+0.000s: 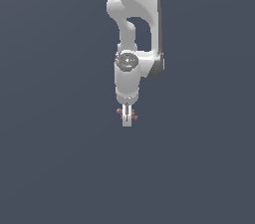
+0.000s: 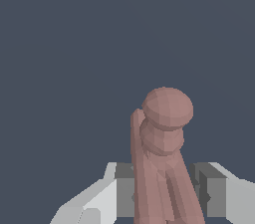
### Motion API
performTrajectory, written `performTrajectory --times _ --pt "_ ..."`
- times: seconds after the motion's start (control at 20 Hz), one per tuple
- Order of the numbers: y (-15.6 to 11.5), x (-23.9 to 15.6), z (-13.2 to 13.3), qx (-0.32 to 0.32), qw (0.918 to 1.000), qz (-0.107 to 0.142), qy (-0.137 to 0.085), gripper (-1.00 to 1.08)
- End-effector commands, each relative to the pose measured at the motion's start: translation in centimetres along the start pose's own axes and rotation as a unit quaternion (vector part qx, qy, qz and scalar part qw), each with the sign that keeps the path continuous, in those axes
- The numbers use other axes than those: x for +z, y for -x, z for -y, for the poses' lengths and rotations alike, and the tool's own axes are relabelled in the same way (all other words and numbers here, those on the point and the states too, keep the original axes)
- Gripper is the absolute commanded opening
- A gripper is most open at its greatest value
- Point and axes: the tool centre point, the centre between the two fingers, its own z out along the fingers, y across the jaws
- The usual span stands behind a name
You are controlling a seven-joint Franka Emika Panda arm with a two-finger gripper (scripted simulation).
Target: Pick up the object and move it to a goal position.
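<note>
1. Overall, ground (image 1: pixel 50 168): flat, uniform slate-blue surface, matte, with no markings; fills both views behind everything else.
2. Arm (image 1: pixel 134 24): white, smooth, rounded links coming down from the top edge of the exterior view, near its centre; a dark grey panel on the side toward the exterior view's right, and a round grey joint cap facing the camera above the wrist.
3. Gripper (image 1: pixel 127 118): white, points straight down below the wrist. In the exterior view the two fingers stand as slim pale bars with only a thin dark slit between them. In the wrist view, grey pads (image 2: pixel 124 190) with white outer bodies sit on either side of the item; jaws narrow, closed onto it.
4. Object (image 2: pixel 164 148): reddish-brown, faceted, lumpy; short knobby sticks crossed together, one ending in a rounded knob, the shafts running down between the pads. In the exterior view it (image 1: pixel 120 112) shows only as small reddish knobs poking out on both sides of the fingers, just under the wrist. Whether it touches the ground cannot be told.
</note>
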Motion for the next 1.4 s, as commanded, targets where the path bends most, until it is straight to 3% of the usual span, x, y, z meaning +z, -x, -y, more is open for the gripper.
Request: performTrajectory --times 0.0,0.25,1.35 --pt "-1.0 -1.0 -0.3 0.000 1.0000 0.000 0.000 -1.00" --pt "-4.0 -4.1 -1.2 0.001 1.0000 0.001 0.000 -1.00" --pt "-21.9 -22.6 -6.1 0.001 1.0000 0.000 0.000 -1.00"
